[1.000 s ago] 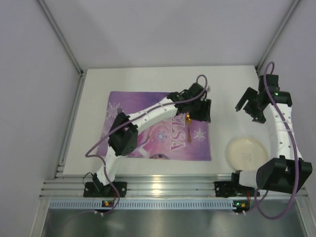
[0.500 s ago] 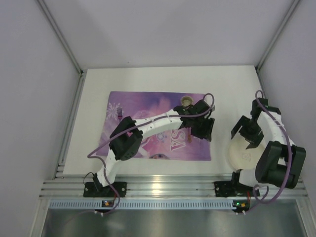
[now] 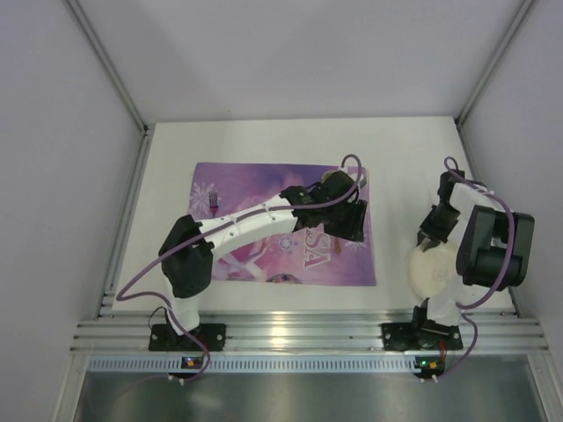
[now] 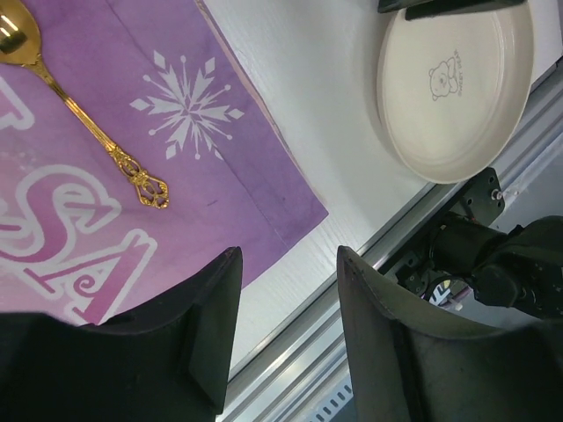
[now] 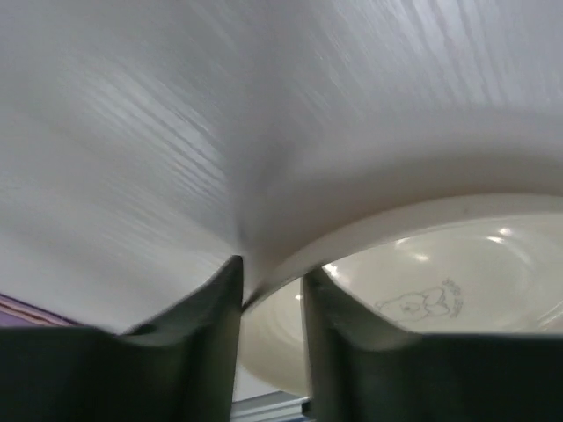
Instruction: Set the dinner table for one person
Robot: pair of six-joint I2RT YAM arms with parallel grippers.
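Between the right gripper's (image 5: 270, 277) 2 dark fingers (image 5: 198, 352) lies the rim of the cream plate (image 5: 422, 255). The gap is narrow and the wrist view is blurred, so I cannot tell whether the pads press on the rim or only straddle it. From above, this gripper (image 3: 431, 236) meets the plate (image 3: 435, 274) at its far edge. The plate, with 1 small bear printed in its well, lies flat on the dinner table (image 3: 264, 141) at the near right, beside the purple placemat (image 3: 255, 180) but apart from it.

Over the placemat's right part hangs the left gripper (image 4: 288, 255), its fingers (image 4: 211, 334) spread apart with nothing between them. Beneath it, 1 gold spoon (image 4: 84, 119) lies slantwise on the placemat (image 4: 202, 167), near a white snowflake print. The placemat's corner and a strip of bare tabletop (image 4: 290, 61) separate the spoon from the plate (image 4: 453, 83). Near the placemat's far left lies 1 small utensil (image 3: 214, 202), too small to name.
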